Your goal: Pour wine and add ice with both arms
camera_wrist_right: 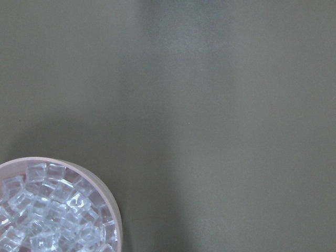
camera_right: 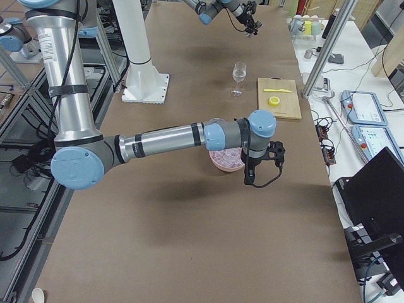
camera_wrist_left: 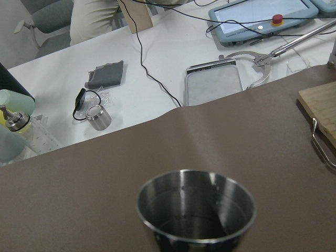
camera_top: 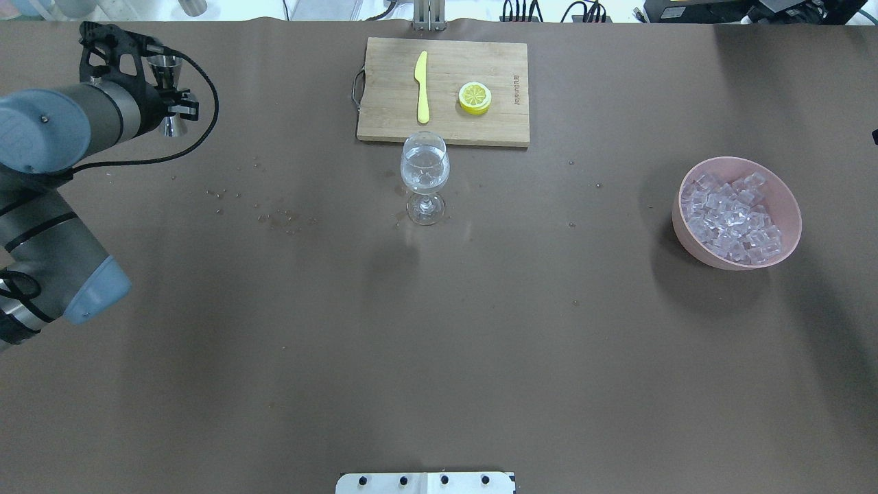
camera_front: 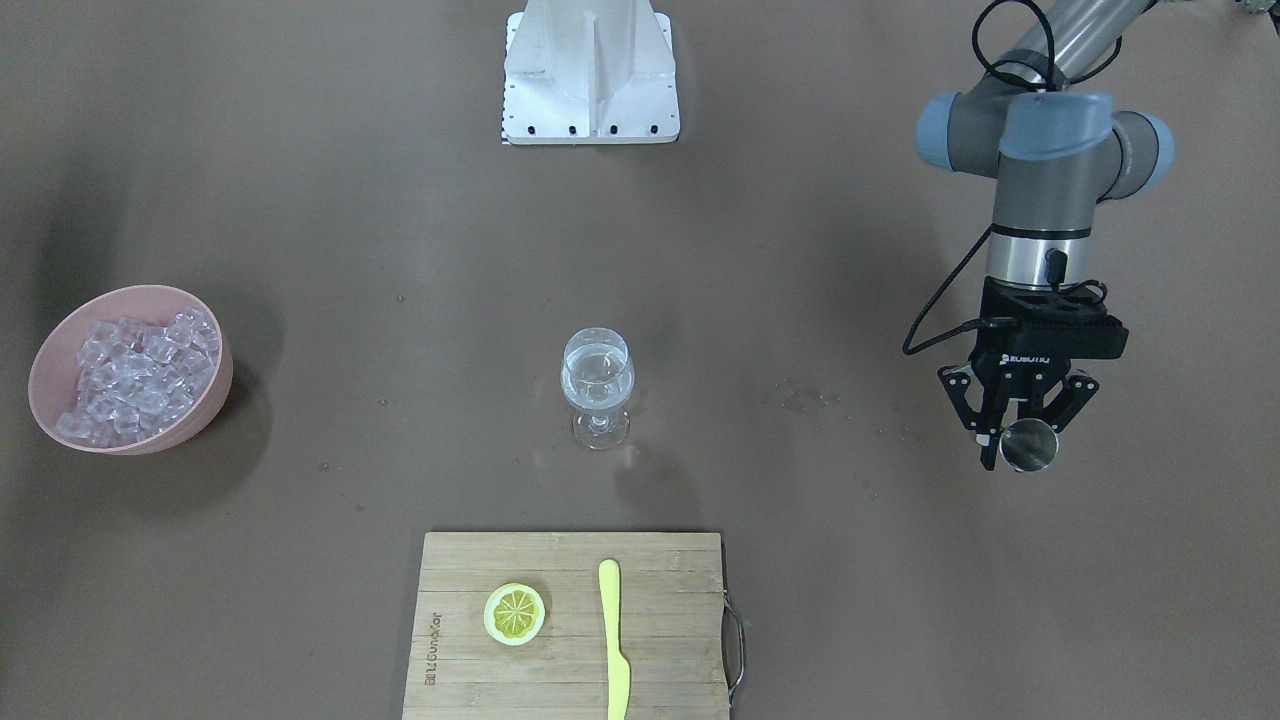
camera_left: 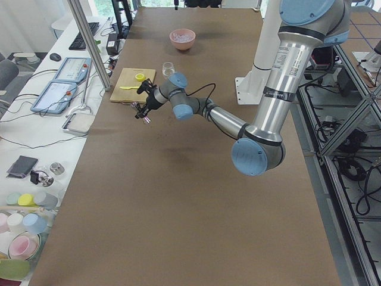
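Note:
My left gripper (camera_front: 1018,440) is shut on a steel jigger (camera_top: 167,96) and holds it tilted above the table, well off to the side of the wine glass (camera_front: 597,385). The left wrist view looks into the jigger's cup (camera_wrist_left: 197,210). The glass (camera_top: 425,175) stands mid-table with a little clear wine in it. The ice (camera_front: 135,375) fills a pink bowl (camera_top: 693,245). My right gripper (camera_right: 250,180) hangs just beside the bowl and shows only in the exterior right view, and it is open. The right wrist view shows the ice (camera_wrist_right: 47,215) at lower left.
A wooden cutting board (camera_front: 660,650) with a lemon slice (camera_front: 514,613) and a yellow knife (camera_front: 614,640) lies beyond the glass. The white mounting post base (camera_front: 590,75) stands at the robot's side. Small droplets (camera_top: 278,218) spot the table between jigger and glass.

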`<state>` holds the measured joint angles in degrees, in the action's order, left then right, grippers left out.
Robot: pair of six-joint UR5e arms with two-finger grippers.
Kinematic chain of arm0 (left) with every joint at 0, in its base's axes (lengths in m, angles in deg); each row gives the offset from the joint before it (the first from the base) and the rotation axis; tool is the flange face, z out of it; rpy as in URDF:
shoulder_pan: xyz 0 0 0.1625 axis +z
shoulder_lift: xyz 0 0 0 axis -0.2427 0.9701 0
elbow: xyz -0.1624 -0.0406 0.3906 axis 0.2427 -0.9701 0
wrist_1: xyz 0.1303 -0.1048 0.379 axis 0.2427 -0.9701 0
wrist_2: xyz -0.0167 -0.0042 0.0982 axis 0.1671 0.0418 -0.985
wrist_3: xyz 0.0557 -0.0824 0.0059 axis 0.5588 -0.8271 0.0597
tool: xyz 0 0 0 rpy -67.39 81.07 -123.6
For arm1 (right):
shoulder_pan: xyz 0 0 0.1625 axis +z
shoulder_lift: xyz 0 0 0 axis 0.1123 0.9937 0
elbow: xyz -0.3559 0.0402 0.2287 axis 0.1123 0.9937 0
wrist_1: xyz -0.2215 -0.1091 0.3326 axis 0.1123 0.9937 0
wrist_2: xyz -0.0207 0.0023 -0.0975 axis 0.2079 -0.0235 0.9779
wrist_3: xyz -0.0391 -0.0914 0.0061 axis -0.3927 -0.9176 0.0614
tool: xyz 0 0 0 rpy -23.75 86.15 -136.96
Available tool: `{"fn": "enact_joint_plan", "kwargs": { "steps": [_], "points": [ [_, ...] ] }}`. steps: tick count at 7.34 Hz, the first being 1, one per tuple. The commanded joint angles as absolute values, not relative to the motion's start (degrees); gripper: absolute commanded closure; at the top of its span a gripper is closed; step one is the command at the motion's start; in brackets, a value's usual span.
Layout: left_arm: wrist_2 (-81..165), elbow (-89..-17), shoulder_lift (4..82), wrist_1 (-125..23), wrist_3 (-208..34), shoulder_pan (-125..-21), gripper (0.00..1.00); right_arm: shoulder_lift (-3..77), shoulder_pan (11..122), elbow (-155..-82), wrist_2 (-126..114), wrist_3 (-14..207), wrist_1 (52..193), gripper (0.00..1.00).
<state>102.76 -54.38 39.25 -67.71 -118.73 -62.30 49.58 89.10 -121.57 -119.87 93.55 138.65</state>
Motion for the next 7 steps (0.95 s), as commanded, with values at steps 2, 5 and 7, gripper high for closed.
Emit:
{"fn": "enact_joint_plan", "kwargs": {
  "steps": [2, 5, 7],
  "points": [
    [95.1, -40.1, 37.0, -91.3, -123.1, -61.9, 1.00, 50.1, 88.1, -125.4, -119.7, 93.5, 138.4, 0.00],
    [83.6, -36.4, 34.5, -99.2, -127.3, -61.5, 1.00, 50.1, 87.7, -126.2, -119.7, 93.6, 138.7, 0.00],
    [76.0, -36.7, 33.0, -100.4, -136.0, -53.7, 1.00, 50.1, 87.4, -126.4, -119.7, 93.6, 138.8, 0.00]
  ]
}}
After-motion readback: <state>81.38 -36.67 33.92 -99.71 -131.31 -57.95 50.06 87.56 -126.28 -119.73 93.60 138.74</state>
